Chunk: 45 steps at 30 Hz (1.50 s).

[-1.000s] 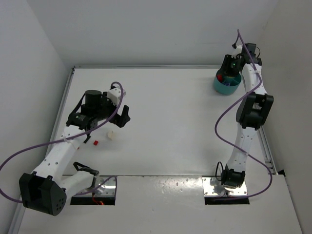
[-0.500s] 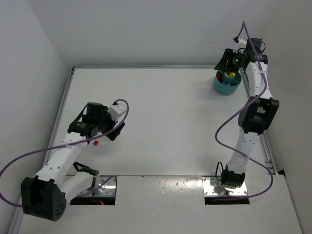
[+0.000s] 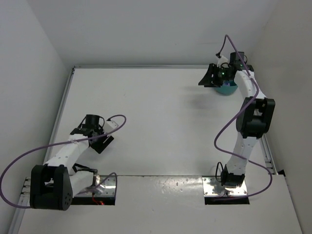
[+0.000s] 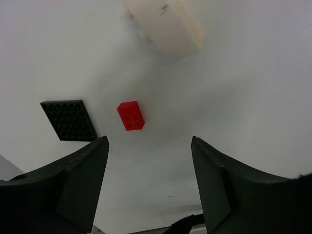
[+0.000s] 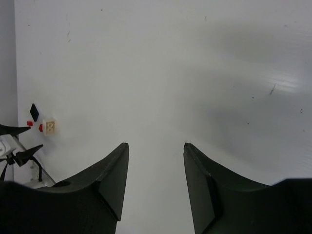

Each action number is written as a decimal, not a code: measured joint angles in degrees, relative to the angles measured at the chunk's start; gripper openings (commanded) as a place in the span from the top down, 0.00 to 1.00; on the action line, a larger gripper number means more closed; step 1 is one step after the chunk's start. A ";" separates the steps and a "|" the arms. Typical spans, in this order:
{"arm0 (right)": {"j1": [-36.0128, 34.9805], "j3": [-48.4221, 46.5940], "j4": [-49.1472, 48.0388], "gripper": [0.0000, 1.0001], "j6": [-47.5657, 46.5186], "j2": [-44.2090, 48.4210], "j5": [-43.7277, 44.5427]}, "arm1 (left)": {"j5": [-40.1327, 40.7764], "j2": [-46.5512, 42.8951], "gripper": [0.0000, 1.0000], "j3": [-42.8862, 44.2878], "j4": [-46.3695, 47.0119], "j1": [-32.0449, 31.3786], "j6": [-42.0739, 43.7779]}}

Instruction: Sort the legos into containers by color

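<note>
One red plastic brick (image 4: 130,115) lies on the white surface (image 4: 243,97) just ahead of the left fingers (image 4: 83,170), which stand apart. Expect it light, rigid, slippery: pinch its flat opposite sides. Right fingers (image 5: 109,180) stand apart.

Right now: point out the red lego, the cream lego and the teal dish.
red lego (image 4: 130,115), left wrist view, top face
cream lego (image 4: 165,24), left wrist view, visible face
teal dish (image 3: 227,90), top external view, near outer wall
</note>
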<state>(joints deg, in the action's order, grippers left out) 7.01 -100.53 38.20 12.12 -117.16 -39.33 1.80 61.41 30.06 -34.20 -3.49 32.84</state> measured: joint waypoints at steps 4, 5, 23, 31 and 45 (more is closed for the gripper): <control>-0.09 0.37 -1.09 0.51 0.11 0.00 -0.28 | 0.66 3.80 0.26 0.09 2.10 4.35 1.70; -0.11 0.46 -1.20 0.51 0.13 0.00 -0.33 | 0.68 5.07 0.26 0.24 2.62 5.22 1.90; -0.15 1.09 -2.14 0.51 0.13 0.00 -0.59 | -8.79 16.90 0.54 6.99 3.08 9.86 2.45; -0.15 1.09 -2.14 0.52 0.13 0.00 -0.59 | -9.44 17.64 0.54 6.88 3.32 10.93 2.43; -0.79 1.09 -2.14 0.52 0.57 0.00 -1.33 | -12.20 17.00 0.56 5.77 4.52 15.12 2.49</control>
<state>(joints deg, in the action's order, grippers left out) 6.22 -99.44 36.05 12.69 -117.16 -40.66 -10.39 78.41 35.83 -29.67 11.64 35.33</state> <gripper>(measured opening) 0.482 0.452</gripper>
